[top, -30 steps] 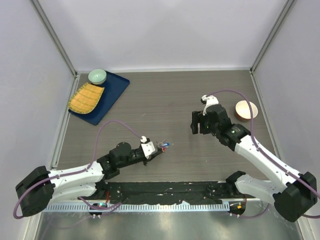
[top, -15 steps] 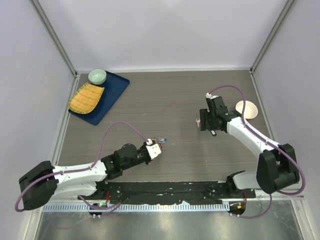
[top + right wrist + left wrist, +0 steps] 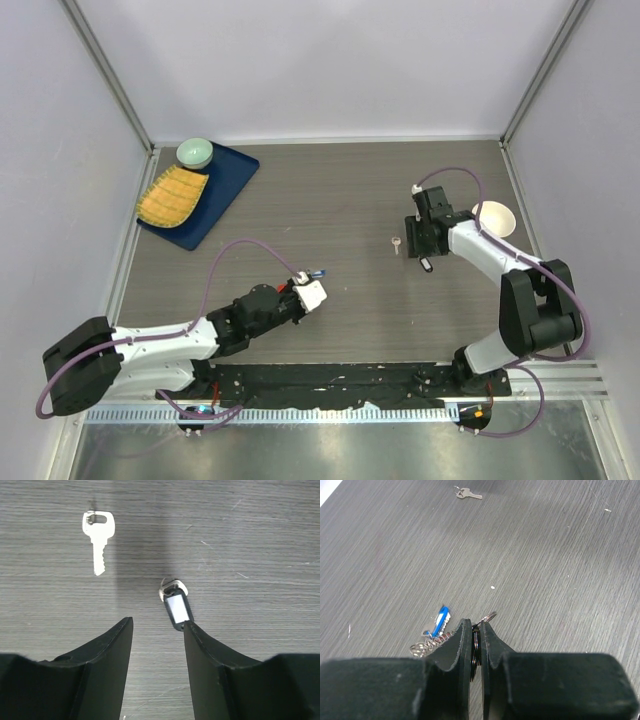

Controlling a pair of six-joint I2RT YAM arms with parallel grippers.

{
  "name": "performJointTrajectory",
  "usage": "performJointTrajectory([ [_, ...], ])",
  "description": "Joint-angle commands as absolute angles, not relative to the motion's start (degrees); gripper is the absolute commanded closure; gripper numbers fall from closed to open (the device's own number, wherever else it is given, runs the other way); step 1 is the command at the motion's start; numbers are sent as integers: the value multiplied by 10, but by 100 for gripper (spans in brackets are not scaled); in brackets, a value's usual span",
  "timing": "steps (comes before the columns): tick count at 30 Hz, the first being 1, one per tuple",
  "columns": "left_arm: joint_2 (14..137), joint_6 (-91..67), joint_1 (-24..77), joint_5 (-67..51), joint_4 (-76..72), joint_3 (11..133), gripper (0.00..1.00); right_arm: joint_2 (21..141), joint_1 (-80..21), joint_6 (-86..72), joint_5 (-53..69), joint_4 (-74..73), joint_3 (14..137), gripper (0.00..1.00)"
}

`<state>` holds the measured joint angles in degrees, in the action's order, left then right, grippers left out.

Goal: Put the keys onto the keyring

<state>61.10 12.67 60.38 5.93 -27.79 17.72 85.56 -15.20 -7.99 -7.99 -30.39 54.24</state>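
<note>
On the desk, top view: left end effector sits left of centre, low over the wood, with the keyring at its tip. Silver key lies flat and well apart from the keyring, to its right. Right end effector is just beside that key. Pale bowl stands close behind the right arm. Far-left corner holds a blue tray carrying a yellow mat and a green bowl, well clear of both arms.

Left wrist view: left end effector is clenched on a ring of the keyring. The chain trails off to the left, with the blue tag held up off the wood. Silver key is far ahead, with bare desk between.

Right wrist view: right end effector is released, fingers apart and gripping nothing. Black fob with a white label lies just ahead of the right-hand finger, at its tip. Silver key lies farther ahead and left, teeth toward the camera, apart from the fob.
</note>
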Motion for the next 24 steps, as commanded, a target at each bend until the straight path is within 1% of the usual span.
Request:
performJointTrajectory([
  [1, 607, 117, 605, 76, -245, 181, 100, 867, -137, -65, -98, -292, 554, 50],
  [5, 612, 114, 605, 79, -243, 184, 100, 880, -137, -55, -86, -288, 559, 54],
  [6, 613, 114, 605, 81, -241, 185, 100, 882, -137, -55, -84, -284, 563, 56],
  [11, 618, 115, 605, 83, -237, 188, 100, 882, -137, -67, -28, -236, 567, 57],
  [17, 622, 113, 604, 88, -236, 188, 100, 894, -138, -98, 42, -131, 556, 60],
  [24, 625, 113, 605, 90, -236, 190, 100, 949, -146, -107, 63, -76, 575, 63],
])
